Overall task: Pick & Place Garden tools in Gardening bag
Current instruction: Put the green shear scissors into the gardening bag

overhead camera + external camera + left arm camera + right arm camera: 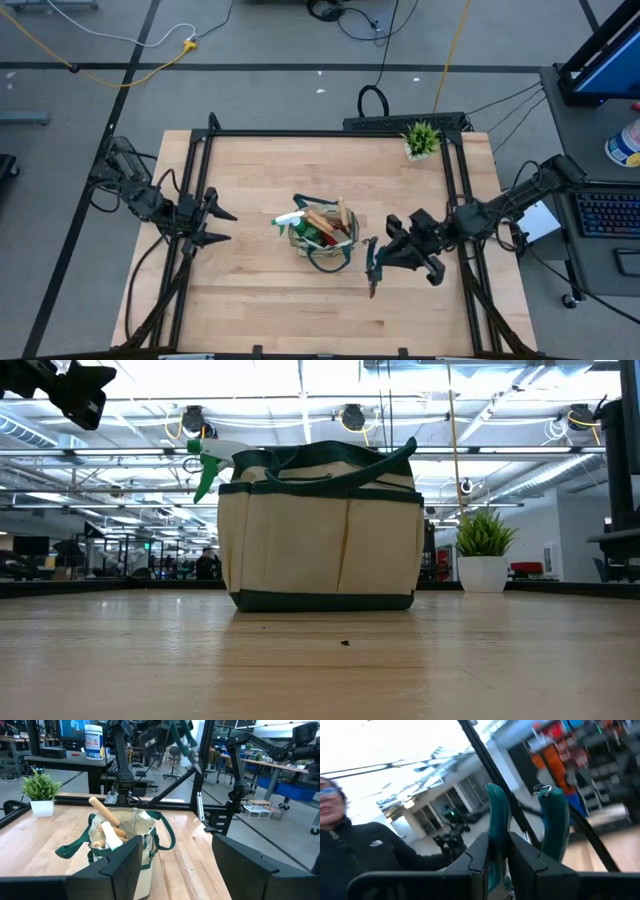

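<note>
The tan gardening bag with dark green trim stands at the table's middle. It holds a green spray bottle and wooden-handled tools. In the left wrist view the bag shows wooden handles sticking out. My right gripper is just right of the bag, shut on the green-handled pruning shears. My left gripper is left of the bag, open and empty. My right gripper pinches one green handle of the pruning shears between its two fingers. The other handle stands free outside the fingers. The shears are lifted clear of the table, as the left wrist view shows.
A small potted plant stands at the table's far right corner. A dark frame rail runs along the far edge and down both sides. A person shows in the right wrist view, beyond the table.
</note>
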You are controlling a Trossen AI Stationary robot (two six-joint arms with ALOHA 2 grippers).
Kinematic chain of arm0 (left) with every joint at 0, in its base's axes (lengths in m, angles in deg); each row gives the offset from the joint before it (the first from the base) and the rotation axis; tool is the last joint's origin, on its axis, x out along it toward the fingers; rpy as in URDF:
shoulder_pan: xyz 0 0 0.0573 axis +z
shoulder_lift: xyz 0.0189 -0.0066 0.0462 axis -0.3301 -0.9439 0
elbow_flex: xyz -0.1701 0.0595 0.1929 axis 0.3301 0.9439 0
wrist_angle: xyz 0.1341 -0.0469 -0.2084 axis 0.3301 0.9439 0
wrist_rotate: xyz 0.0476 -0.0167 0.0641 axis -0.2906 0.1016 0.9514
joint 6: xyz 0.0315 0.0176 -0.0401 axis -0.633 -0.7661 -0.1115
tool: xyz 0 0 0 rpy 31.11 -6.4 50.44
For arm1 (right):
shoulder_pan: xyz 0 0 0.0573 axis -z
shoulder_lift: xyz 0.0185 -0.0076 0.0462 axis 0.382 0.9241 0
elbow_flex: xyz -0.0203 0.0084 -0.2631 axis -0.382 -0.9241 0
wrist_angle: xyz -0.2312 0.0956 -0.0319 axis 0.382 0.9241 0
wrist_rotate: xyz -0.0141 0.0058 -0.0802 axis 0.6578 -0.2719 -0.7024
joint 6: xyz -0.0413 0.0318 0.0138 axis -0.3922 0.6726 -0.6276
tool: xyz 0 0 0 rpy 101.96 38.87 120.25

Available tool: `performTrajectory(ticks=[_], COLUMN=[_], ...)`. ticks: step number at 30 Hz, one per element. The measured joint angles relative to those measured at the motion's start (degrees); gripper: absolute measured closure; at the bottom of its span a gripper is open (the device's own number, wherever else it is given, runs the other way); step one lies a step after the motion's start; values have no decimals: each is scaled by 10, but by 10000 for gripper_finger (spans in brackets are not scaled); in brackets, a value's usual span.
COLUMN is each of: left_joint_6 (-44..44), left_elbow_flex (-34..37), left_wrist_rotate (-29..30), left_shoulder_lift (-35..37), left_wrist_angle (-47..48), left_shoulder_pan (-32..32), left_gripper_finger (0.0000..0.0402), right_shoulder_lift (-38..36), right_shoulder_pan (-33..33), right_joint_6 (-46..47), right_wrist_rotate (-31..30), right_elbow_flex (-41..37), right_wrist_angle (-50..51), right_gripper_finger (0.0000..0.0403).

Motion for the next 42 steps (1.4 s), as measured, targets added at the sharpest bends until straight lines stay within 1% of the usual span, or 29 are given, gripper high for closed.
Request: performTrajectory(ticks=[6,9,13,18,21,24,27,32,34,36,38,42], left_joint_6=[8,10,10,-2,-2,-2,-2,-1,2,7,10,10], left_elbow_flex=[0,0,0,0,0,0,0,0,0,0,0,0], left_wrist_rotate=[0,0,0,0,0,0,0,1,7,20,34,58], left_shoulder_lift=[0,0,0,0,0,0,0,0,0,0,0,0], left_wrist_angle=[-5,-11,-23,-26,-26,-26,-26,-26,-26,-26,-26,-26], left_shoulder_pan=[0,0,0,0,0,0,0,0,0,0,0,0], left_gripper_finger=[158,158,158,158,158,158,158,158,158,158,158,158], right_shoulder_lift=[0,0,0,0,0,0,0,0,0,0,0,0], right_shoulder_pan=[0,0,0,0,0,0,0,1,0,0,0,0], right_joint_6=[-85,-135,-210,-346,-406,-440,-453,-453,-451,-438,-416,-369], right_wrist_rotate=[3,26,73,152,194,224,240,236,220,176,99,-78], right_elbow_flex=[0,0,0,0,1,1,1,1,1,1,1,1], right_wrist_angle=[-59,-86,-130,-171,-185,-200,-204,-203,-202,-201,-194,-163], right_gripper_finger=[365,365,365,365,365,365,365,365,365,365,365,365])
